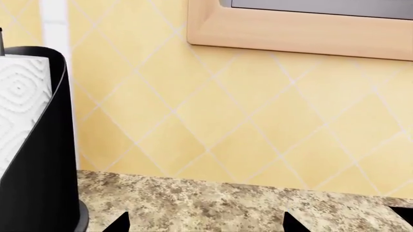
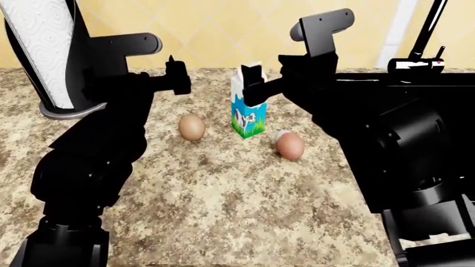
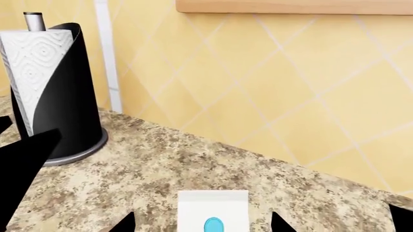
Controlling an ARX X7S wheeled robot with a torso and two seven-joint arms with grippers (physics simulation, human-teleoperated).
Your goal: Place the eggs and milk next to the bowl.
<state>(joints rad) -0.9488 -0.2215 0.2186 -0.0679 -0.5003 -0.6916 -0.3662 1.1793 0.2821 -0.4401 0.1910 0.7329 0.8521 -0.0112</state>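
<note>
Eggs, two tan ovals (image 2: 191, 127) (image 2: 290, 146), lie below the jaws; between the spread, released right gripper (image 2: 254, 84) jaws stands the blue-green milk carton (image 2: 247, 114), seemingly lined up for grasping. Left gripper (image 2: 177, 77) is unclenched, empty. Bowl unseen.

A speckled granite countertop (image 2: 222, 211) fills most of the head view. At upper left stands a paper towel roll (image 2: 41, 44) in a black holder (image 2: 70, 108). Behind runs a yellow diamond-tiled backsplash (image 2: 222, 28); a black faucet (image 2: 424, 39) shows at upper right.
</note>
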